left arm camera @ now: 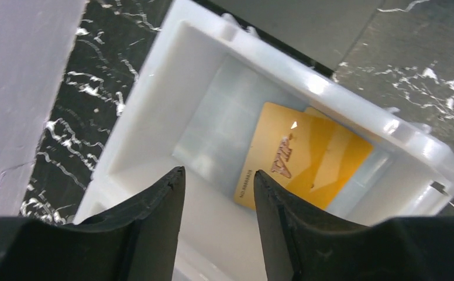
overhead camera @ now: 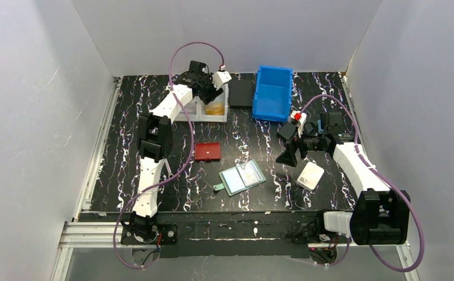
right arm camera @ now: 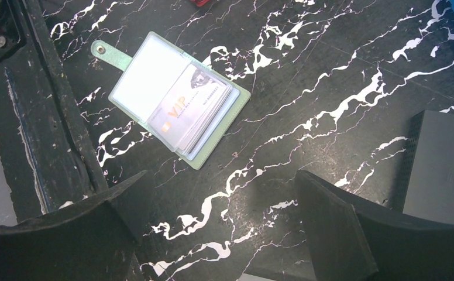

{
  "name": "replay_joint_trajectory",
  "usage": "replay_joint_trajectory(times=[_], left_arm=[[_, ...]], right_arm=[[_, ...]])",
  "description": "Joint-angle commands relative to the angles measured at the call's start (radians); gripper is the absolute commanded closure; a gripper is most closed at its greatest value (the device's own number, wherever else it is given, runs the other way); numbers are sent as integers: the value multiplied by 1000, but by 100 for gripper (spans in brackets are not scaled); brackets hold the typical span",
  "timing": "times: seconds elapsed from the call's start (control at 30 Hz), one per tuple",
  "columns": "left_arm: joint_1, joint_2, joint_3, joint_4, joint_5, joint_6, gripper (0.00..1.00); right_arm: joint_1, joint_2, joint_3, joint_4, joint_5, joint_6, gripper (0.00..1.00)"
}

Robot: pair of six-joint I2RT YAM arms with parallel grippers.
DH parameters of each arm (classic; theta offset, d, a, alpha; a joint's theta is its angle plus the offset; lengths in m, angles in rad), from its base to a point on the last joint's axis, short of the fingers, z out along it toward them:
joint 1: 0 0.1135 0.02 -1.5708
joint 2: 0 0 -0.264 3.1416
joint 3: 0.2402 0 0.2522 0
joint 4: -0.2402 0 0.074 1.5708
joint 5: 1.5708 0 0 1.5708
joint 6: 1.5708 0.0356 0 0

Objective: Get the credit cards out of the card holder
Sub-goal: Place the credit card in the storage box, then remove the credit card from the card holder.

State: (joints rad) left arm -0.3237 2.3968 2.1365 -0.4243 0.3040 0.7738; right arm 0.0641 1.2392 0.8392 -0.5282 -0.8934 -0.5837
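while the left fingers point(overhead camera: 212, 92) hang parted over the white plastic compartment tray point(overhead camera: 196, 117) at the far side of the black marbled desk point(overhead camera: 254, 146), nothing sits between them. two orange plastic cards point(left arm camera: 309, 157) lie overlapped on the tray floor below, the upper one printed "vip", its lower corner hidden behind a fingertip. the right fingers point(overhead camera: 286, 144) are spread wide above bare desk and grasp nothing. the sage-green folding card holder point(right arm camera: 154, 82) lies opened flat near the front middle of the desk, snap tab pointing away from the fold. inside its clear sleeves a pale card point(right arm camera: 196, 107) marked "vip" shows, with more edges stacked beneath; how many cards, and their colours, cannot be told through the plastic. a small red wallet point(overhead camera: 207, 151) lies to the holder's left, a white box-like device to its right, a blue plastic bin point(overhead camera: 273, 92) and a black square pad point(overhead camera: 241, 93) at the back. in the right wrist view a grey flat shape point(right arm camera: 441, 170) is cut off at the edge and cannot be identified.
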Motion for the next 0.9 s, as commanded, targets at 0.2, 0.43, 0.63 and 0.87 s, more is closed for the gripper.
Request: replay_joint_trajectory(times=[0.2, 0.43, 0.63, 0.87], left_arm=[[0, -545, -407, 271, -94, -604, 26], [65, -1057, -1024, 474, 8, -1228, 4], [97, -1365, -1389, 487, 216, -1631, 2], [-81, -1594, -1600, 404, 125, -1722, 5]], right_arm=[[-19, -59, -13, 4, 27, -39, 2], [-44, -138, -49, 74, 87, 23, 2], [-53, -167, -104, 176, 102, 154, 1], [-53, -157, -107, 114, 18, 112, 2]])
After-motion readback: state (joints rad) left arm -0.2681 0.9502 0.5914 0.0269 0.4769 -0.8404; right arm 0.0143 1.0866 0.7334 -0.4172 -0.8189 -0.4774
